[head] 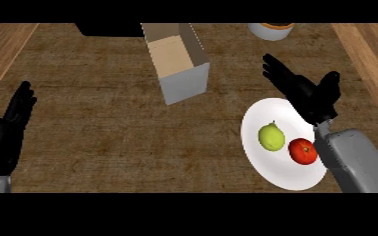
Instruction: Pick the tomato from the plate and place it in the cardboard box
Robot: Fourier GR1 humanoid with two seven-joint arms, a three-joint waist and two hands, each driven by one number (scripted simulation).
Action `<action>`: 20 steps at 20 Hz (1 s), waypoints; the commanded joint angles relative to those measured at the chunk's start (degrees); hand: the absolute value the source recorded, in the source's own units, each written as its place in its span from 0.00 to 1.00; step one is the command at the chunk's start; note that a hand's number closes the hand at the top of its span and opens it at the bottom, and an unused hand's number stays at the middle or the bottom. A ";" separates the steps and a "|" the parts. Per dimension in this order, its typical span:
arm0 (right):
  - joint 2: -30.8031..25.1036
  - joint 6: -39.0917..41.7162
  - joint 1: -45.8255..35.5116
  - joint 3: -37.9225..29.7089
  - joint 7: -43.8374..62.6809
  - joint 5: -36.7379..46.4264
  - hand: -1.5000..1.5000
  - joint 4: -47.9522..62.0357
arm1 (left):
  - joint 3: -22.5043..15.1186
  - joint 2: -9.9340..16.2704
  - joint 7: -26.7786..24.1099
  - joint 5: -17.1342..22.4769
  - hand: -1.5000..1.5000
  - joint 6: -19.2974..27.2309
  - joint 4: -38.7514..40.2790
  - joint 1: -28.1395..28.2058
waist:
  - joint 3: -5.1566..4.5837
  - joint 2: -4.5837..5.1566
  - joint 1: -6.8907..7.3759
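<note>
Counter point(96, 130), seen from above. Cardboard box point(177, 62) far-centre, open top. Plate point(258, 125) near-right carries a green fruit point(272, 136) & the tomato point(303, 151), not yet picked. Right hand point(306, 92) open, fingers spread, just beyond the plate: approach step, prob. Next: come back over the tomato & close. Left hand point(15, 122) open, resting at left edge. A bowl point(272, 30) far-right is cut off; tomato's right side sits tight against the forearm.

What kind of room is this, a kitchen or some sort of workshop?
Most likely a kitchen counter. A white plate carries a tomato and a green fruit on a wood-grain countertop. An open cardboard box stands nearby, and a bowl sits at the far edge.
</note>
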 commanded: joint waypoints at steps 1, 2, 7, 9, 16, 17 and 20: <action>-3.61 -1.79 5.21 -5.09 -3.79 0.48 1.00 -2.18 | 0.87 -2.52 -0.35 1.76 0.50 0.58 -1.47 -0.47 | 1.21 0.93 -1.17; -4.74 -5.62 5.93 -9.48 -5.21 -0.19 1.00 -1.13 | 0.04 -4.09 0.93 3.40 0.50 0.51 -2.11 -0.49 | 1.23 0.72 -2.34; -20.88 -8.46 14.48 -12.32 -9.82 14.27 1.00 5.52 | 0.34 -9.24 1.42 8.46 0.50 1.43 -2.92 -1.95 | 0.27 1.82 -7.17; -13.85 -16.45 20.76 -24.20 -16.48 5.39 1.00 11.72 | -1.05 -11.75 2.82 10.84 0.50 0.92 -5.25 -1.44 | 1.53 1.02 -5.97; -15.69 -10.42 29.41 -27.47 -38.70 8.27 0.00 10.50 | -3.79 -14.09 5.58 9.93 0.50 1.07 -2.86 -8.61 | 1.22 1.10 -1.79; -19.77 -8.52 30.33 -28.49 -36.90 8.63 0.00 10.26 | -1.74 -12.18 5.67 11.14 0.50 -0.51 -2.47 -7.21 | 1.19 1.08 -1.57; -26.91 -3.99 30.51 -25.01 -30.80 12.60 0.00 9.29 | -2.47 -12.30 5.61 10.49 0.50 -0.50 -3.28 -7.21 | 1.10 1.19 -1.02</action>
